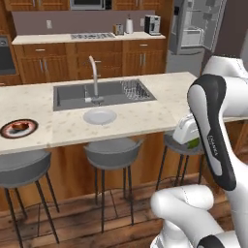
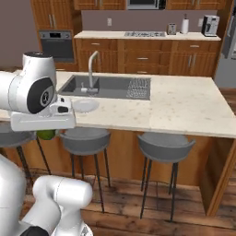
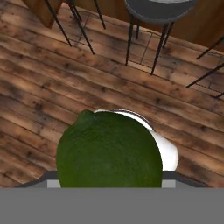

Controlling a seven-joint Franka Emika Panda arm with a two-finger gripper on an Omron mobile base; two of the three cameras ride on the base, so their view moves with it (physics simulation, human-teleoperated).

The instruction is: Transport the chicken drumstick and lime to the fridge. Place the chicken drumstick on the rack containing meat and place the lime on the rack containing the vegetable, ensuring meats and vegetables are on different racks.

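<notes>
The lime (image 3: 109, 151), dark green and round, sits close in front of the hand camera and hides the fingertips. It hangs in the air over the wooden floor. My gripper (image 1: 192, 140) is shut on it, below the counter's edge; the lime (image 1: 195, 144) peeks out green under the white hand, and again as the lime (image 2: 46, 134) in the right base view. A small brown piece, apparently the chicken drumstick (image 1: 20, 127), lies on a dark plate (image 1: 7, 131) at the counter's left end. The fridge (image 1: 193, 29) stands far back right with its door open.
An island counter (image 1: 145, 114) with a sink (image 1: 104, 94), a tap and a white dish (image 1: 100, 116) lies ahead. Grey stools (image 1: 112, 152) stand along its near side. The floor below the hand is bare wood (image 3: 52, 87).
</notes>
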